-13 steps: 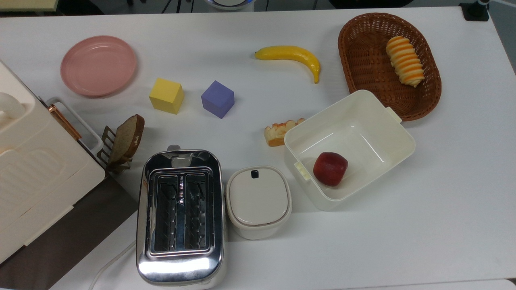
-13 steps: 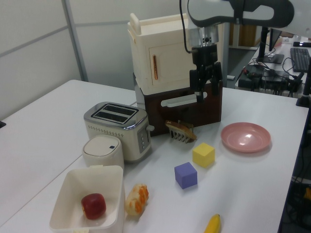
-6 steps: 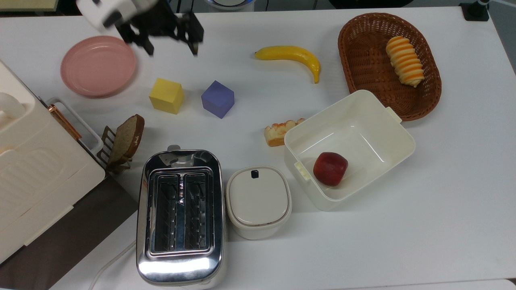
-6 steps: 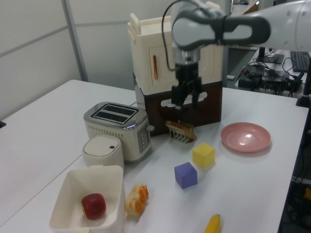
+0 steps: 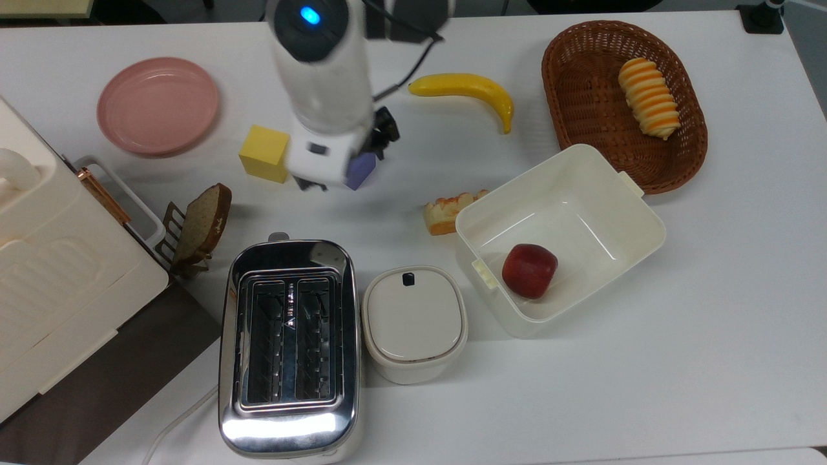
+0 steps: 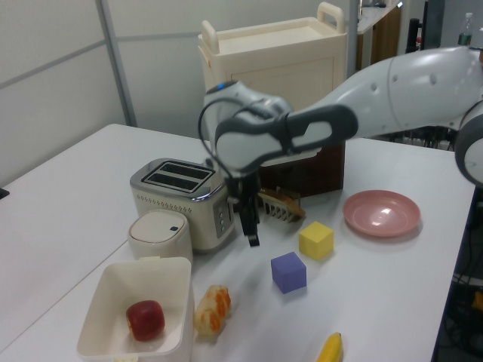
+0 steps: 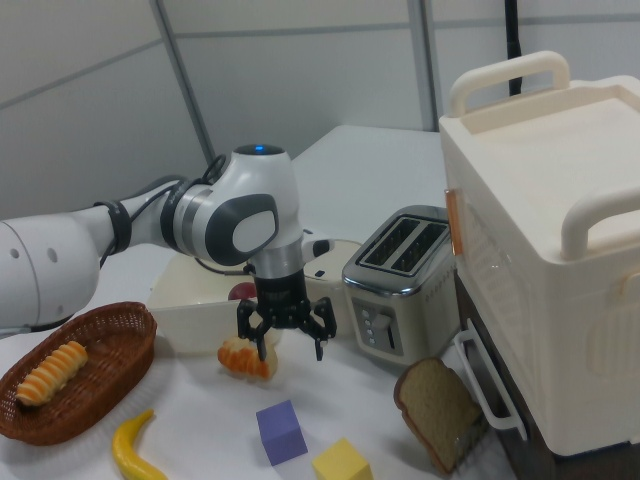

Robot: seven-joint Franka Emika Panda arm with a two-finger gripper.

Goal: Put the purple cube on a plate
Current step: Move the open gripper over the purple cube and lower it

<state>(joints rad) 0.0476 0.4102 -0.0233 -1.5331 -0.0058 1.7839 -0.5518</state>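
The purple cube point(image 7: 281, 432) sits on the white worktop point(image 5: 646, 387), apart from the fingers and not held. In the top view the arm's wrist covers most of it, leaving one corner in sight. Just beside it, toward the top view's left, is the yellow cube point(image 5: 264, 153), the two close but not touching. Further to the top view's left lies the pink plate point(image 5: 157, 105), with nothing on it.

The gripper point(image 7: 286, 333) hangs above the worktop with its fingers spread wide; in the right view it looks to be above and behind the purple cube, though how far above is hard to judge.

Near the cube on its other side lies a piece of pastry point(image 5: 447, 210), touching a white tub point(image 5: 639, 213) that holds a red apple point(image 5: 530, 270). A banana point(image 5: 468, 90) lies beside a wicker basket point(image 5: 581, 103) containing a striped bread roll point(image 5: 649, 97). A chrome toaster point(image 5: 289, 349) and a lidded white container point(image 5: 414, 323) stand side by side.
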